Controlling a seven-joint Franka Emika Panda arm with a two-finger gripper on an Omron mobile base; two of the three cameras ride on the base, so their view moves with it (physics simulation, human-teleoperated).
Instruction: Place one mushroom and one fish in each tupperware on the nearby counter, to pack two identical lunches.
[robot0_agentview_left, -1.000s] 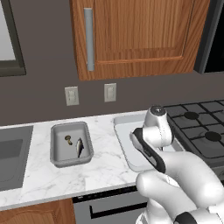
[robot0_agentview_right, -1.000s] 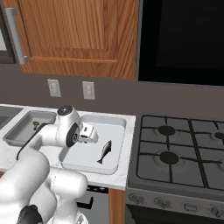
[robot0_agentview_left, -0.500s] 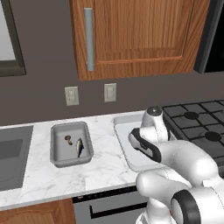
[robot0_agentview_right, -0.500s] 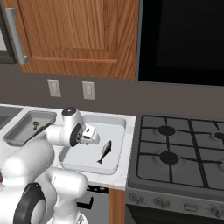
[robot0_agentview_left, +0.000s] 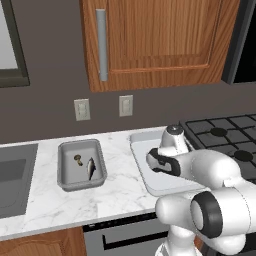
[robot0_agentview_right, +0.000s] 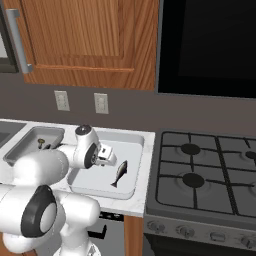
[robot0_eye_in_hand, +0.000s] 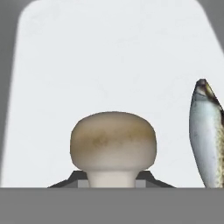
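Note:
My gripper is shut on a tan-capped mushroom, its stem pinched between the fingertips. It hangs low over the pale floor of the larger tupperware. A silvery fish lies just to the right in that tub. From the right base view the gripper is over the larger tupperware, left of the fish. The smaller, darker tupperware stands on the counter and holds a mushroom and a fish.
A black gas stovetop adjoins the counter on the right. A steel sink lies at the left. Two wall outlets and a wooden cabinet are behind and above.
The hand has drifted slightly right and lower over the larger tub, still gripping the mushroom. The fish and the small tub's contents have not moved.

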